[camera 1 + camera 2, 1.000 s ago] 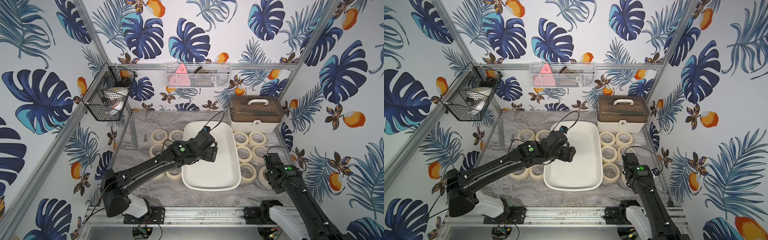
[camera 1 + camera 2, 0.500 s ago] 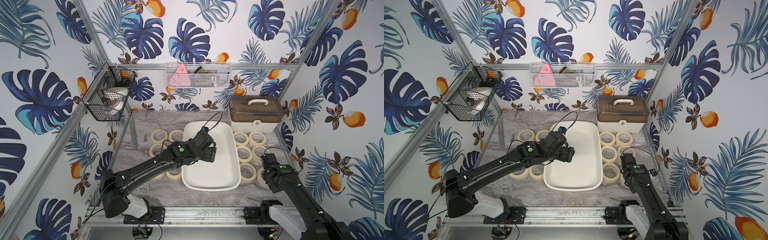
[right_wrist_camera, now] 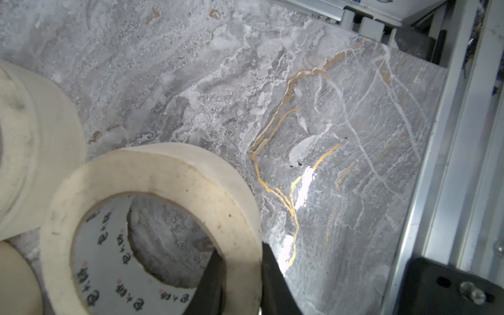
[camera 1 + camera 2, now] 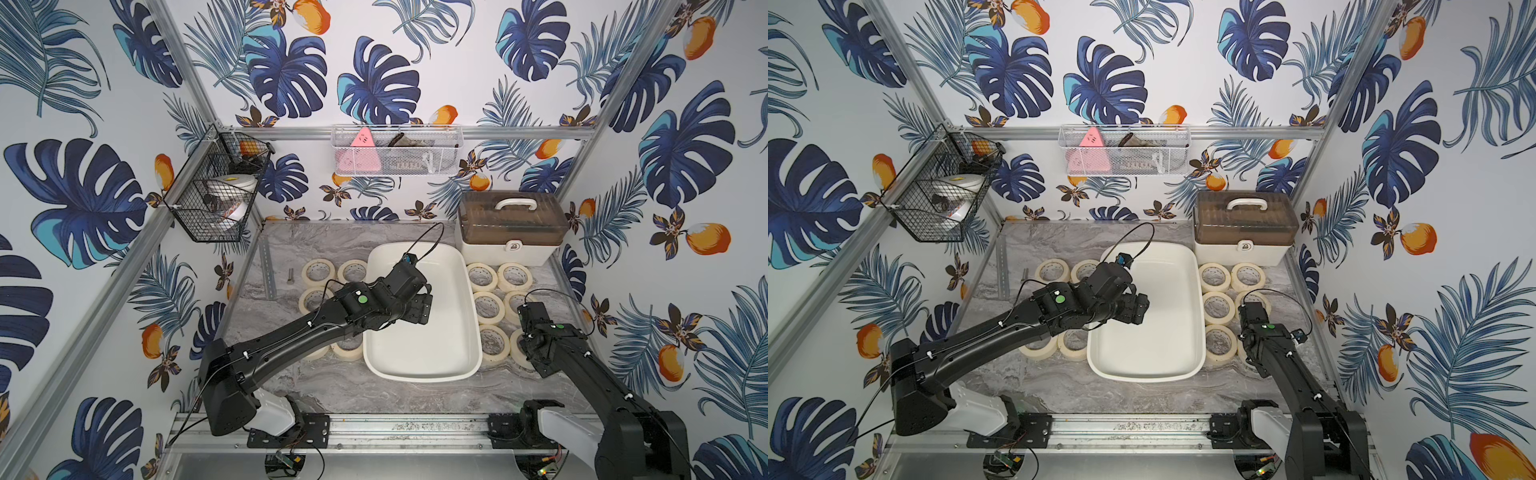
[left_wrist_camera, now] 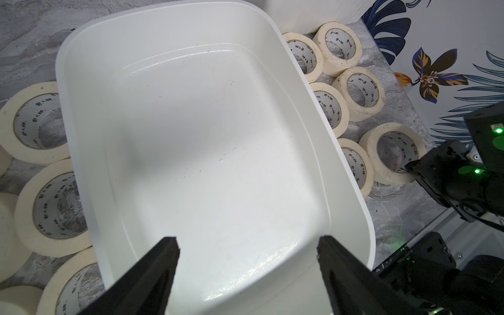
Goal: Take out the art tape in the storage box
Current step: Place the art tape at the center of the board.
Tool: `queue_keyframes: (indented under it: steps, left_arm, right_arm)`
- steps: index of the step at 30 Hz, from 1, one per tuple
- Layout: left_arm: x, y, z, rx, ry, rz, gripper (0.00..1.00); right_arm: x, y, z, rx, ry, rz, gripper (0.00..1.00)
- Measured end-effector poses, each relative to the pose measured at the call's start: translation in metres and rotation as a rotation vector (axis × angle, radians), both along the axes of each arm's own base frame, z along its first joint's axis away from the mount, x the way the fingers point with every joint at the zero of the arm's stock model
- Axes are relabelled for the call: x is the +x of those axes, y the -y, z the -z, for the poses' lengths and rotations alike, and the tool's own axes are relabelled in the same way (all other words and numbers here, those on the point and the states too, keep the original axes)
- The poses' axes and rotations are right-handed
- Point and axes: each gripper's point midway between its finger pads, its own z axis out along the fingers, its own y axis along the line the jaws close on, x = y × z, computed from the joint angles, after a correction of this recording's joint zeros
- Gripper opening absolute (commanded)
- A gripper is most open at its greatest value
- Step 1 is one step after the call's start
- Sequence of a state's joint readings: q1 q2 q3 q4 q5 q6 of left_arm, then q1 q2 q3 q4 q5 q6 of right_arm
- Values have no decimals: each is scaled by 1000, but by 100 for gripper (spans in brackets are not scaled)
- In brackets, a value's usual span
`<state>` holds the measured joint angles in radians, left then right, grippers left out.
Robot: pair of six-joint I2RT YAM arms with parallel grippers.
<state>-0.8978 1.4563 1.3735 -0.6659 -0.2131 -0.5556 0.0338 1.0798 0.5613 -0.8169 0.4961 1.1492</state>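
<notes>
Grey marble tabletop (leaf-print walls); left pincer gapes over storage box, right pincer pinches art tape.

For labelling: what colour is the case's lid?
See-through brown lid, white handle; shows best in a top view.

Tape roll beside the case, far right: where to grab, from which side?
I'd pinch the roll by its wall from above, one finger in the core, one outside, on its right arc. It lies flat, hole up; the case and other rolls crowd the rest.
</notes>
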Motion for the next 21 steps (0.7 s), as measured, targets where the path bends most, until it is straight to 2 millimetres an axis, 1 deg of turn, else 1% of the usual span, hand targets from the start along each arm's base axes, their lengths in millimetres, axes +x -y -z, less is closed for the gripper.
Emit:
queue_keyframes:
  steps: [2, 5, 9, 13, 18, 21]
  left_arm:
    - [0, 0, 0, -1, 1, 0, 88]
    - [0, -1, 1, 2, -2, 0, 88]
    - [-1, -1, 1, 3, -2, -1, 88]
    - [-1, -1, 1, 2, -2, -1, 88]
    - [0, -3, -1, -1, 1, -4, 88]
    - [1, -4, -1, -1, 3, -9, 88]
  right_arm:
    - [3, 1, 0, -5, 9, -4, 28]
    - [8, 3, -1, -17, 27, -4, 34]
    - [14, 5, -1, -29, 32, -14, 44]
    - [19, 6, -3, -30, 27, -17, 49]
    - [34, 4, -17, -24, 51, -55, 62]
    - [45, 1, -31, -13, 76, -91, 68]
